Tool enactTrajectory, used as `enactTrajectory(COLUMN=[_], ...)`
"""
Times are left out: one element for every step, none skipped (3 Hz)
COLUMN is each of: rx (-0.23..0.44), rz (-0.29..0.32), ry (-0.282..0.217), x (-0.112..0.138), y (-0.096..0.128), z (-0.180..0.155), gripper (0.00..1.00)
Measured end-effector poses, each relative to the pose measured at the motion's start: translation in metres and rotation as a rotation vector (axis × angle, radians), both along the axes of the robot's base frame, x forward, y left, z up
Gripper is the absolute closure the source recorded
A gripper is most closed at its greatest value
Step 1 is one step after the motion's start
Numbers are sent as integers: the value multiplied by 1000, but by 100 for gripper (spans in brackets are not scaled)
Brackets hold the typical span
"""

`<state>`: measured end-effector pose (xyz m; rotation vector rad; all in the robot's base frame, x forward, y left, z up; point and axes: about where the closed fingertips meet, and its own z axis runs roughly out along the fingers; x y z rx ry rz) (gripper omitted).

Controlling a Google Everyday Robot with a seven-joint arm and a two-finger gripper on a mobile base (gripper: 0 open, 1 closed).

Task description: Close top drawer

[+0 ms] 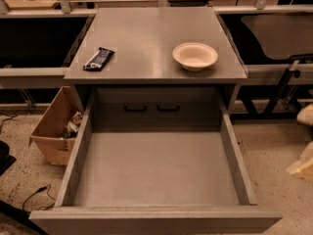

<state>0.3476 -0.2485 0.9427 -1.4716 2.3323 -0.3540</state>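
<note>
The top drawer [155,173] is pulled far out toward the camera. Its grey box interior is empty, and its flat front [156,220] runs along the bottom edge of the view. Two dark handles [151,106] show on the wall behind it, under the cabinet top [146,38]. My gripper [304,164] shows only as a cream shape at the right edge. It is low beside the drawer's right side, apart from it and mostly cut off.
A white bowl [195,56] and a dark snack packet [99,58] lie on the cabinet top. An open cardboard box [53,129] stands on the floor at the drawer's left. A cable [34,195] lies near the left front corner. Table frames flank the cabinet.
</note>
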Motion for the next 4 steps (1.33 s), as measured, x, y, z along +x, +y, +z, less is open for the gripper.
enactTrajectory(rx=[-33,-20,3,8], rz=[-57,-95,-97,-96], ry=[42,132,218,228], x=[-30,-64,-82,-84], y=[-25,-54,-64,-64], z=[-64,-153,-221,-228], gripper=[63,86,100,100])
